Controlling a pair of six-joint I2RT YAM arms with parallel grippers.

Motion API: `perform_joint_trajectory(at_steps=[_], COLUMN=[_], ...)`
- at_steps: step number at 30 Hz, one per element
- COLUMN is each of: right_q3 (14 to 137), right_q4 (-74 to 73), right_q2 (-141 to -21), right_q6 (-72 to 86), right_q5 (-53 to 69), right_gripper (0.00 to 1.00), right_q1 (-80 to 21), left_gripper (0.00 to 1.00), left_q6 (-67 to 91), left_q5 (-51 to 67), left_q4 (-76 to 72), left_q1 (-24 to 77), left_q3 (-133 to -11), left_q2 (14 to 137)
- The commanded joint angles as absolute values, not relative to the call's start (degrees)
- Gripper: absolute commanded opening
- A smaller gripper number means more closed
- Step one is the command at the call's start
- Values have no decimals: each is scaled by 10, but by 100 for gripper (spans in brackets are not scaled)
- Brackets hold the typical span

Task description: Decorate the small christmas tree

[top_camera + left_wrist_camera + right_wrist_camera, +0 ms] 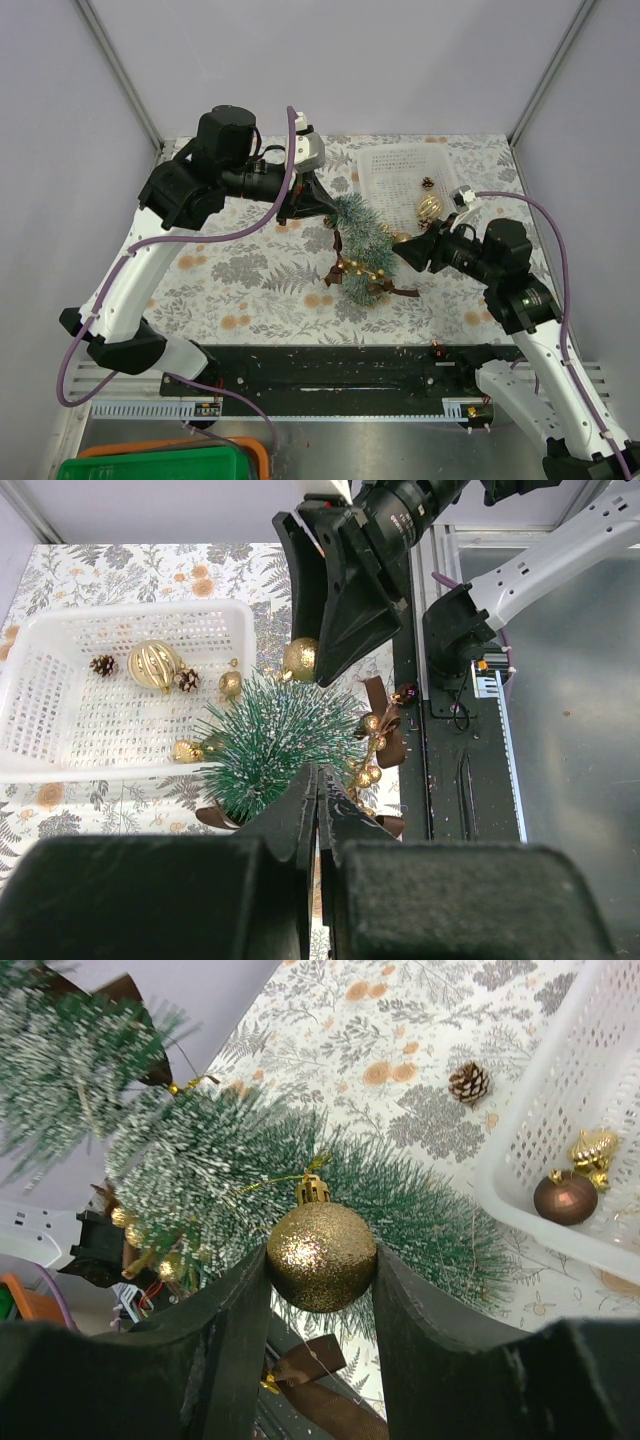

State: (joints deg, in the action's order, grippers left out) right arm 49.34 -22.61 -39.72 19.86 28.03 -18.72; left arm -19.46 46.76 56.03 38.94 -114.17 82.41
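Right fingers (pixel 235 1320) up close, and you've got them clamped on both sides of a gold glitter ball (pixel 320 1255), its cap pointing at the bristles. You're holding it right up against the tree (pixel 358 245), which sits mid-tabletop (pixel 250 270) on the leaf-print cloth, just in front of the basket (pixel 130 608) and squarely between your two arms.

Over on the other side, your left fingers (pixel 300 820) are pressed flat together with no gap, their tips right at the frosted bristles at the far end of the tree. Whether they've caught a bristle between them, I can't tell.

On the tree you've got a string of gold beads (pixel 350 265) and a brown ribbon (pixel 385 725) hanging on the near side. In the basket, a striped gold bauble (pixel 155 663) lies beside two pine cones (pixel 103 665), with a few smaller gold pieces along the wall nearest the tree.
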Motion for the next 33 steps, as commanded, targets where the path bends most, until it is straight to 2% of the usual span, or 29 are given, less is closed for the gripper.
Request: perform_joint_trajectory(at_steps=[1, 14, 33], right_q3=[479, 477, 540], right_q4=[-215, -278, -318], right_q2=[-388, -338, -330], right_q6=[214, 252, 220], right_q5=[271, 313, 430], right_gripper=[37, 37, 37], right_q1=[-185, -185, -185], left_gripper=[2, 2, 2], left_q6=[-194, -188, -184], left_q5=[489, 492, 493], left_q4=[542, 536, 533], left_q1=[387, 387, 388], left_q3=[-1154, -1156, -1158], left_q2=[815, 818, 824])
